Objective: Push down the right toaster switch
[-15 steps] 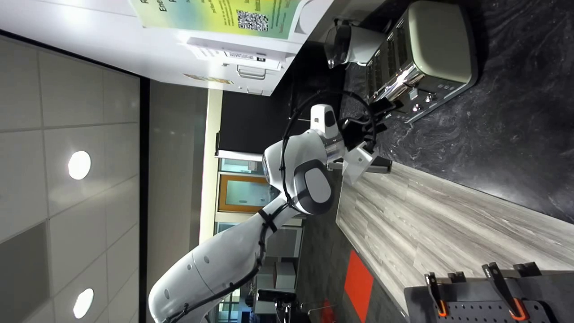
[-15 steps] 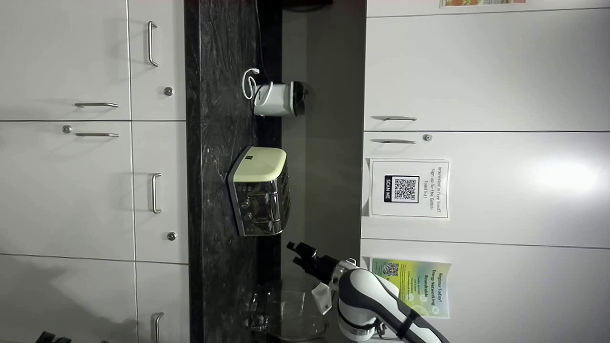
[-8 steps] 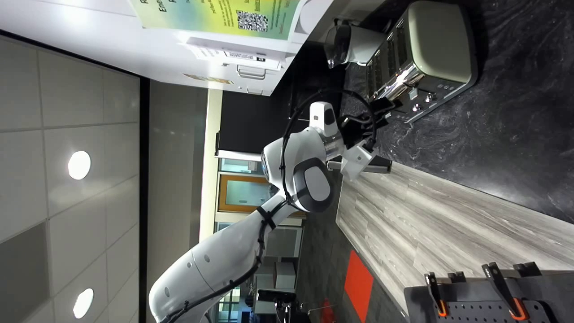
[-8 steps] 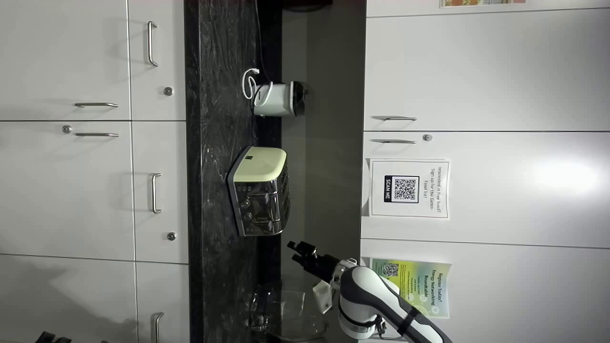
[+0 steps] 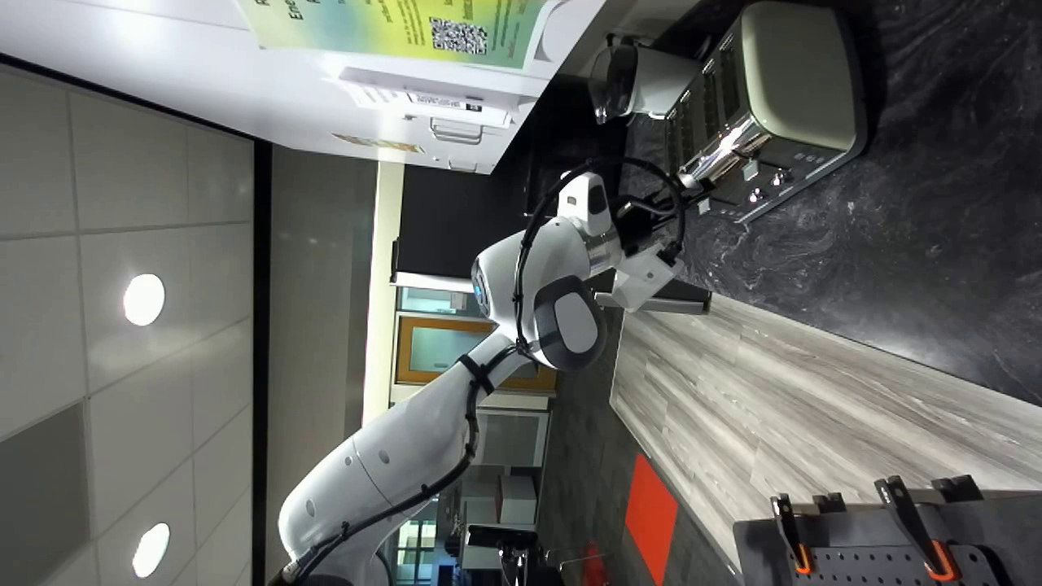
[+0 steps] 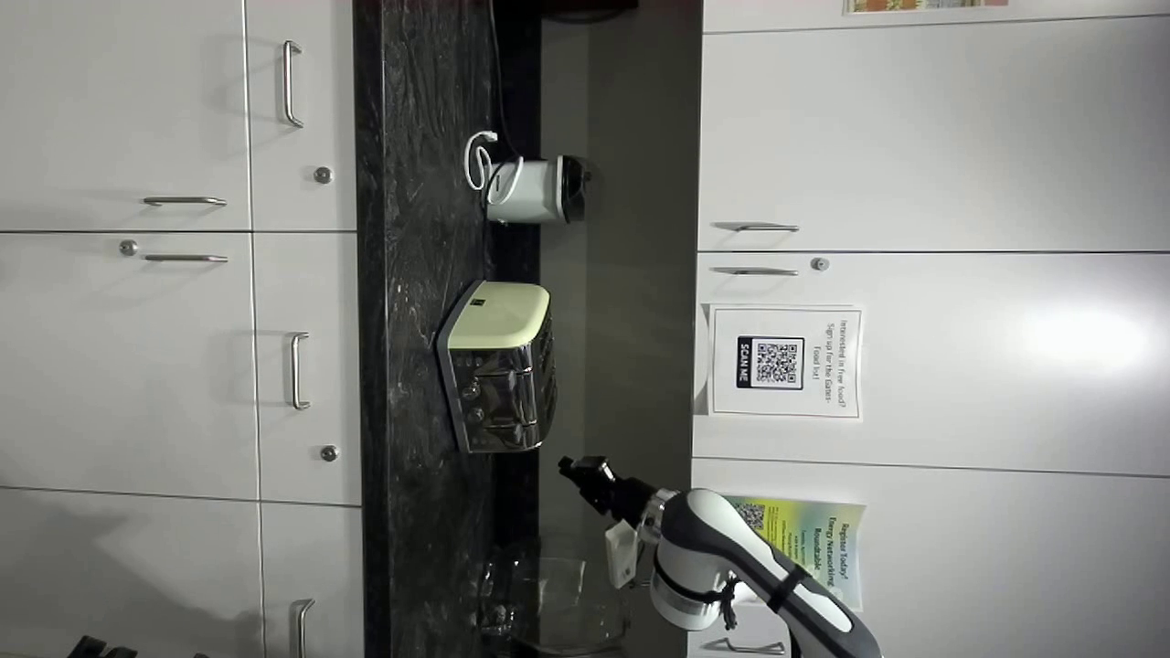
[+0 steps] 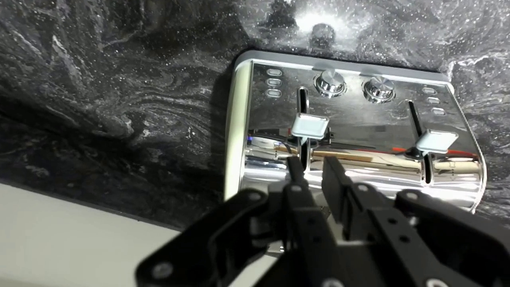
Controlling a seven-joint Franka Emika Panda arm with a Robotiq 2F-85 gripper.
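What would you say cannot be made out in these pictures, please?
Much of the top of the toaster: hidden behind the gripper in the wrist view.
Whether the small buttons carry marks: too small in the wrist view.
Whether the slots hold anything: too dark in an exterior view.
The lower end of the arm: cut off by the bottom edge in both exterior views.
Part of the poster: cut off by the top edge.

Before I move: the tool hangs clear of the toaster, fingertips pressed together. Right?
Not quite: the wrist view shows the tool with a gap between its fingertips. It does hang clear of the toaster in an exterior view.
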